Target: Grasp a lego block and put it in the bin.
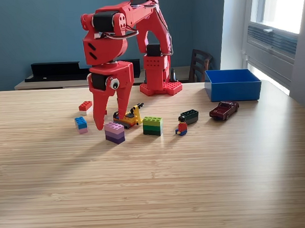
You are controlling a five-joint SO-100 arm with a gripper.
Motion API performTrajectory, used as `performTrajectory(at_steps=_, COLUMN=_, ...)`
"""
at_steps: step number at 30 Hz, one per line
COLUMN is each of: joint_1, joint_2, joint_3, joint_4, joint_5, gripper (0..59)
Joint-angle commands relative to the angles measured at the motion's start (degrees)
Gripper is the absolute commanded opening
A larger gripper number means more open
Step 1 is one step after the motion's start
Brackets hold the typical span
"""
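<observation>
A light wood-grain table (pixel 156 185) carries the scene. On it lie a blue bin (pixel 233 85) at the exterior view's right, a dark red toy car (pixel 224 110), a black block (pixel 189 116), a small figure (pixel 182 127), a green block (pixel 152 125), a purple block (pixel 114 132), a yellow toy vehicle (pixel 129 116), a blue-and-pink block (pixel 81 124), a red-and-white block (pixel 85 107) and the arm's red base (pixel 160 87).

My claw (pixel 112 118) is matt red plastic; the desk (pixel 156 190) is smooth pale wood grain; the bin (pixel 233 85) is smooth blue plastic.
</observation>
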Motion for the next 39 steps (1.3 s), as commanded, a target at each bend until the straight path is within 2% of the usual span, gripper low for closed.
performTrajectory(at_steps=1, joint_1=0.26, joint_2=-1.41, joint_3=-5.98, joint_4=1.32, joint_5=-0.35, gripper=27.4)
performTrajectory(at_steps=9, joint_1=0.79, joint_2=-7.91, joint_3=-11.78, joint_4=3.60, joint_5=-0.26, gripper=24.8)
performTrajectory(at_steps=13, joint_1=1.67, joint_2=-9.93, joint_3=-13.80, joint_4=3.69, joint_5=-0.09, gripper=20.4)
performTrajectory(at_steps=15, joint_1=1.93, joint_2=-10.37, joint_3=-14.33, joint_4=3.60, joint_5=-0.09, gripper=16.1)
performTrajectory(at_steps=20, joint_1=2.11, joint_2=-10.46, joint_3=-14.41, joint_4=2.90, joint_5=0.62, gripper=0.1)
performTrajectory(at_steps=36, joint_1=2.11, joint_2=-9.58, joint_3=-9.93, joint_4=1.76, joint_5=-0.79, gripper=0.1)
performTrajectory(at_steps=39, joint_1=2.46, joint_2=-8.70, joint_3=-13.27, joint_4=4.13, joint_5=-2.29, gripper=0.0)
